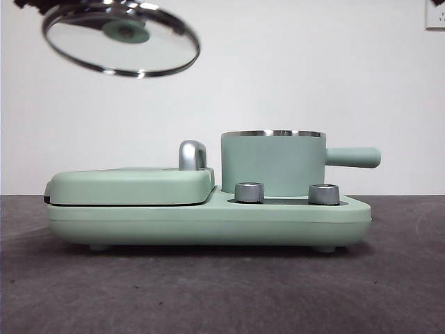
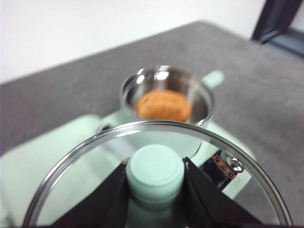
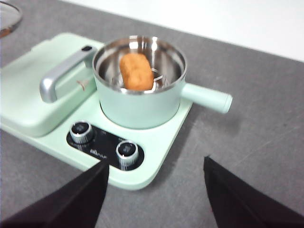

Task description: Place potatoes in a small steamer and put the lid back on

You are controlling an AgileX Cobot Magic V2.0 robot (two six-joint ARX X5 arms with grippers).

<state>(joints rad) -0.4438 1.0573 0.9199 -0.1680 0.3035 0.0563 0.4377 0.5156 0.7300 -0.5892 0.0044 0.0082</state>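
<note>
Left gripper fingers clamped on lid knob, high left of steamer; potato inside. Right gripper fingers apart, idle. Risk: tilted lid catching rim.

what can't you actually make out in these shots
- Potato: hidden in the front view behind the steamer wall.
- Left end effector: in the front view, cut off by the top edge above the lid.
- Right end effector: only its wide-apart jaws show, in its own wrist view.
- Print by the dials: too small and blurred to read.
- Griddle interior: closed cover hides it.
</note>
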